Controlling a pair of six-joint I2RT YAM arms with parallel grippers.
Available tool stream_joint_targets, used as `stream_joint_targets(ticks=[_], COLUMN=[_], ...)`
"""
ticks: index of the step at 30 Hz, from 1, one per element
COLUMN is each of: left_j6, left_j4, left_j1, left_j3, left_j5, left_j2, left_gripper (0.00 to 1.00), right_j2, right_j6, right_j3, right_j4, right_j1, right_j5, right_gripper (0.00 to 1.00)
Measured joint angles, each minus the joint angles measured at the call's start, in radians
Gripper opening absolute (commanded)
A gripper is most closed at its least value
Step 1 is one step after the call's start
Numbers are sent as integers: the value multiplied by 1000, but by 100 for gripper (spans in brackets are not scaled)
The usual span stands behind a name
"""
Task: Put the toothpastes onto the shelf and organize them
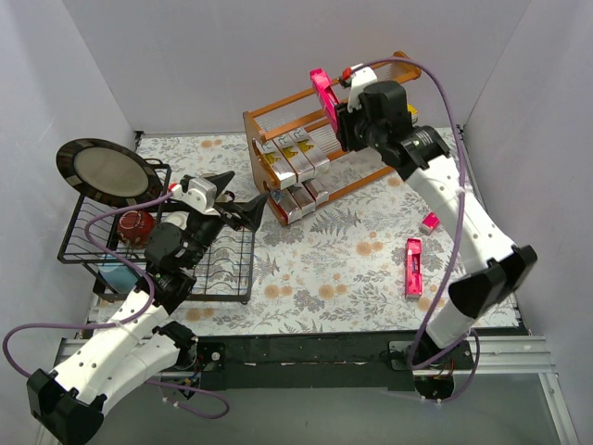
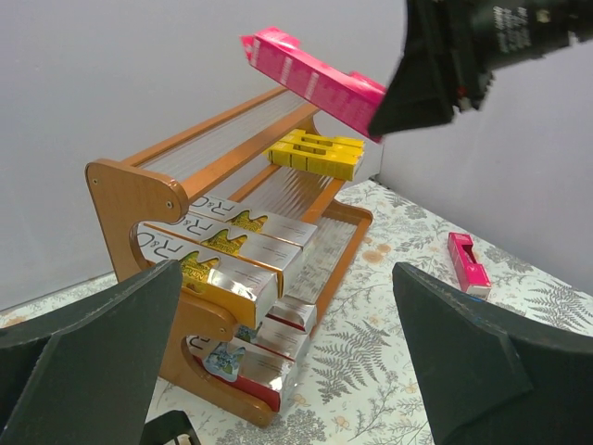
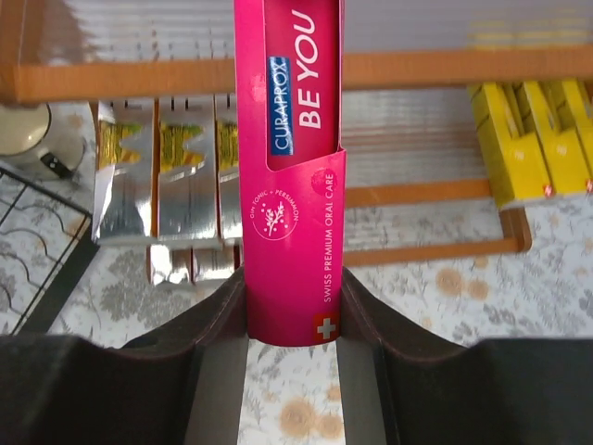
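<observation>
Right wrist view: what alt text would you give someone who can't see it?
Dark jaws clamp the lower end of a magenta Curaprox toothpaste carton that runs up the frame, in front of an orange-brown wooden shelf. Silver-and-gold cartons lie on it at left, yellow cartons at right.

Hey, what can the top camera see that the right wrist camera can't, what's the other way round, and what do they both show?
Only the top view: the dark plate on the black wire rack, and two loose magenta cartons on the table near the right arm. Only the right wrist view: the print on the held magenta toothpaste, reading CURAPROX BE YOU. Both: the right gripper shut on that carton above the shelf, with silver-gold cartons on a lower tier.
</observation>
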Motion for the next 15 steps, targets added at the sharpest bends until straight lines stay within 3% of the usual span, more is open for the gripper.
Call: stream_joint_targets(ticks=[8,15], left_j6=[5,10], left_j4=[0,0], left_j1=[0,0], left_j3=[0,0], left_j5=[0,0], left_j2=[6,14], left_gripper=[98,98], right_j2=[283,379], right_j6=[-99,-119], right_j3=[348,372], right_j4=[7,50], right_j1=[-48,-76], right_j5=[-109,-151], right_gripper=[43,46])
